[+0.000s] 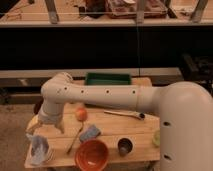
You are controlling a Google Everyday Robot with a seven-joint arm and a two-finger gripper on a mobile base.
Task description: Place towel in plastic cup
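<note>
Now, gripper (46, 126): hangs over the left front corner of the table (145, 136), at the end of the arm reaching across from the right.
fingers (34, 127): spread apart, released, gripping nothing.
towel (39, 147): pale blue-white, bunched, stands upright just below the gripper, near the table's left edge.
cup (46, 158): clear and hard to make out; seems to sit around the towel's lower end, though whether the cloth is truly inside cannot be told.
key relation: towel straight down from the fingers, a touch toward the front; long axis about vertical, in line with the approach.
step in hand: looks like a release over the cup; task judged nearly done.
next move: probably a straight lift clear, without dragging cloth back out.
risk: light cup, top-heavy cloth; a brush from a finger could tip both.
nearby: orange (81, 114), stick (75, 140), blue pad (90, 133), bowl (92, 154), dark mug (125, 146), all to the right, apart from the towel.
behind: green tray (107, 79).
</note>
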